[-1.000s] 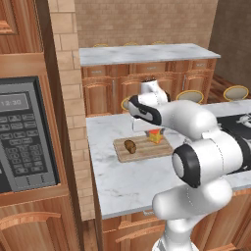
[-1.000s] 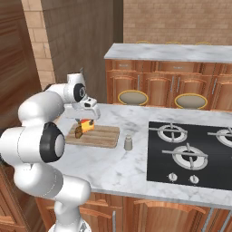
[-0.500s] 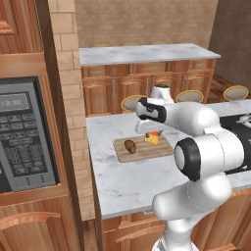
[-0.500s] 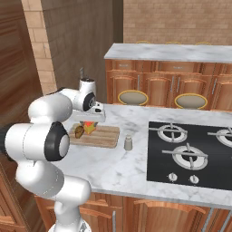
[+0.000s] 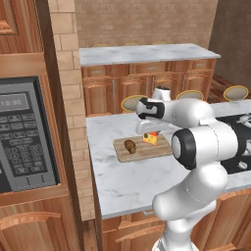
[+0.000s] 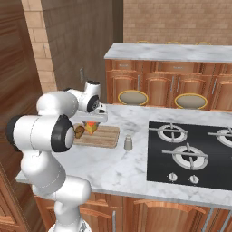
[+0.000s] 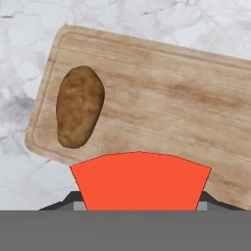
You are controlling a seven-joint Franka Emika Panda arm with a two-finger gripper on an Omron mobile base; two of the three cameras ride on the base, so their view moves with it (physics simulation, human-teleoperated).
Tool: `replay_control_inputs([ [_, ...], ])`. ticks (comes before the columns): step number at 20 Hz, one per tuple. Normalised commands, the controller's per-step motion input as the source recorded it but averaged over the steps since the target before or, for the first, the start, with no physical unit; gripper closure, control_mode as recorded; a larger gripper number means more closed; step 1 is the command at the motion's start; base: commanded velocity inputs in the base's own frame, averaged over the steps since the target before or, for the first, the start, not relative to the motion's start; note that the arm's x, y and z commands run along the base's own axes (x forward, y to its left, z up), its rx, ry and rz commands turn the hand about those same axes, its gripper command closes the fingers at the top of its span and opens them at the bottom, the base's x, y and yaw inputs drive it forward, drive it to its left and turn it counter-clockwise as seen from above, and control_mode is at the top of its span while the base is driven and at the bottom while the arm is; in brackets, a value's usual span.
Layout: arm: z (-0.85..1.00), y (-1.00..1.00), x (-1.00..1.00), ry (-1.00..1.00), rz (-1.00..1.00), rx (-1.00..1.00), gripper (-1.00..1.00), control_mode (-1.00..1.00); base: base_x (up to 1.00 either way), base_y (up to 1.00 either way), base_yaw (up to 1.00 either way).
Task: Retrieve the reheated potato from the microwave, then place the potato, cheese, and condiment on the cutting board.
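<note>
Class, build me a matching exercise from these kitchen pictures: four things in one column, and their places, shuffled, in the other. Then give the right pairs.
Things
1. potato
2. cheese
3. condiment shaker
4. microwave

Places
A. on the marble counter between the cutting board and the stove
B. built into the wooden wall unit
C. lying on the cutting board near one end
D. directly under the claw, over the board

Pairs: 1-C, 2-D, 3-A, 4-B

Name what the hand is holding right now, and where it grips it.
The hand holds the cheese, pinched at the wedge's two opposite sides, above the cutting board.
</note>
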Motion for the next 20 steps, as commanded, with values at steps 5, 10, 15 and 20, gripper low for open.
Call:
replay_control_inputs([
  [5,-0.15,0.10,0.20,0.00,0.00,0.01,1.00,-1.00,0.00,0.00,0.00],
  [10,-0.08,0.05,0.15,0.00,0.00,0.04,1.00,-1.00,0.00,0.00,0.00],
  [15,-0.13,0.12,0.05,0.00,0.00,0.02,1.00,-1.00,0.00,0.00,0.00],
  [20,-0.17,0.12,0.09,0.00,-0.01,0.02,1.00,-1.00,0.00,0.00,0.00],
])
